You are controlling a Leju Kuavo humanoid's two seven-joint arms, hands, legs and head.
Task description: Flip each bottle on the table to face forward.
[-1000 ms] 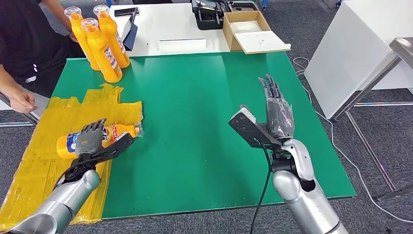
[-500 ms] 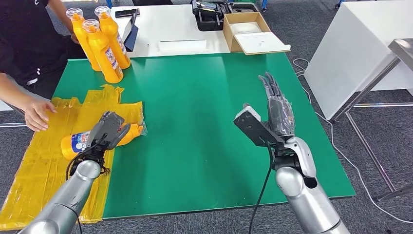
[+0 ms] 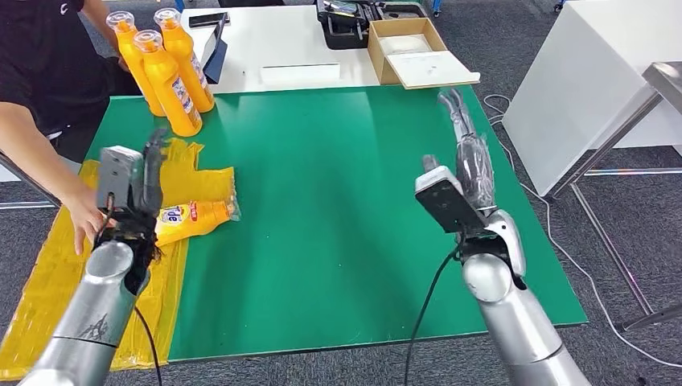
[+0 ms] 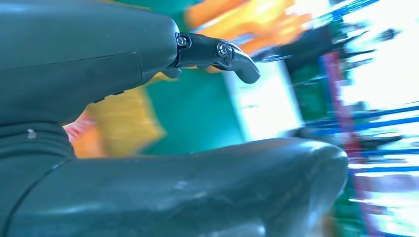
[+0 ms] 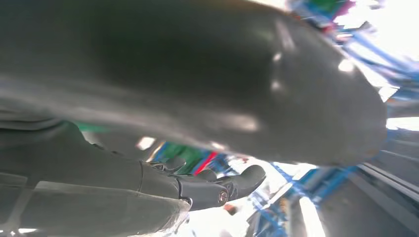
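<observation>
On the green bench (image 3: 338,201), 1 orange bottle (image 3: 193,219) lies on its side on a sheet of yellow plastic (image 3: 48,273) that covers the bench's left part. Its label faces up and its cap end points toward the middle of the green surface. The left hand (image 3: 133,181) is raised above the bottle's base end, clear of it, holding nothing; its fingers (image 3: 153,165) point up and away from the robot, straight and fairly close together. In the left wrist view the thumb and a dark finger (image 4: 222,52) stand apart with nothing between them, against a blurred background.

The right hand (image 3: 470,165) is lifted over the right side of the bench, well apart from the bottle. It is empty, its fingers stretched out straight toward the far edge, with a thin clear film over the palm.

3 more orange bottles (image 3: 165,68) stand upright in a tight group at the far left corner of the green surface, touching one another. A person's hand (image 3: 84,217) rests on the yellow plastic just beside the left hand's wrist. Beyond the green surface a white table (image 3: 297,40) carries an open cardboard box (image 3: 410,48).
</observation>
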